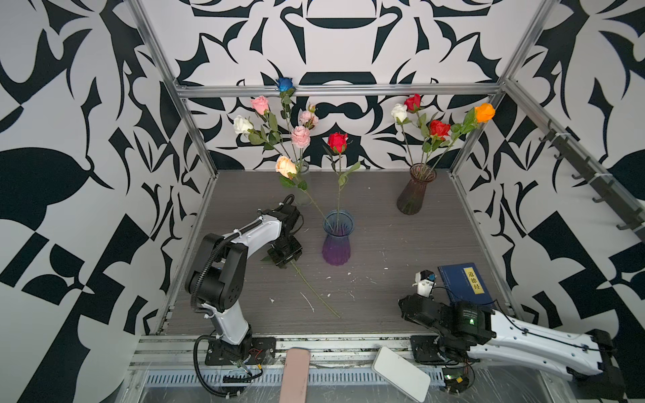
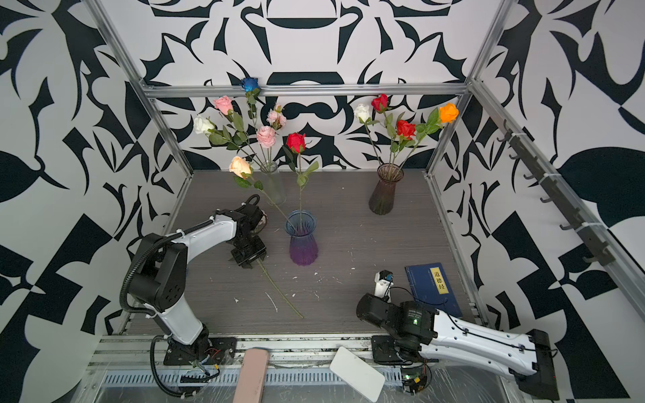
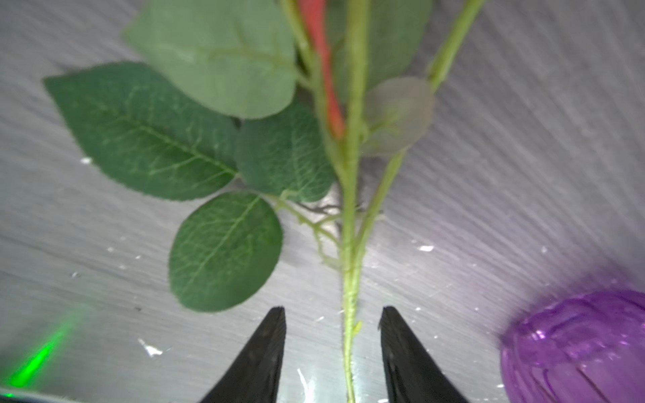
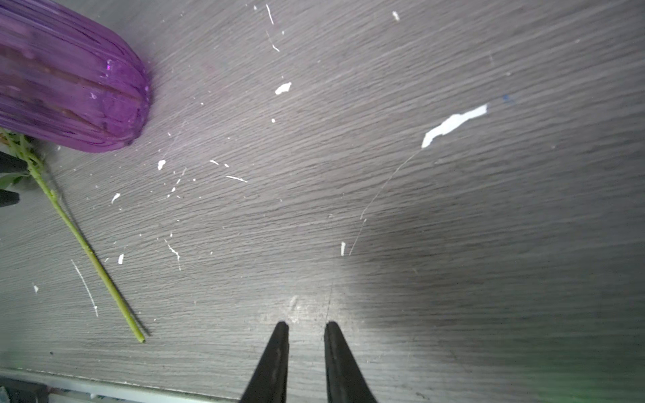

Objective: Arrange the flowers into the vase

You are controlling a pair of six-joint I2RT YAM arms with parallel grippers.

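Flat on table (image 1: pixel 401 237), just left of vase (image 1: pixel 336 244) in both top views: loose rose (image 1: pixel 314 289). Not in vase yet. Long axis diagonal, cut end toward front-centre, leafy end back-left under L arm. Can't see head, so no colour call.

Low, right over its leafy part: L gripper (image 1: pixel 284 258). In L wrist view, stem (image 3: pixel 349 279) straight down the gap btwn fingers (image 3: pixel 265 356), closer to vase-side one, table showing each side. So open, straddling, not pinching. Closing direction square across stem axis; prob. no wrist turn needed, just squeeze. Leaves (image 3: pixel 223 251) ahead of tips, on side away from vase, prob. clear of pinch.

Well apart at front-right, by book (image 1: pixel 460 282): R gripper (image 1: pixel 424 279). In R wrist view tips nearly together, thin gap, nothing btwn, only table beyond. L arm far nearer, so L's pick.

After grip, likely: lift, swing cut end down, drop into vase mouth beside red rose (image 1: pixel 337 141) and peach rose (image 1: pixel 286 166) already standing in it. Vase body close beside fingers in L wrist view, so watch for a nudge on lift-off.
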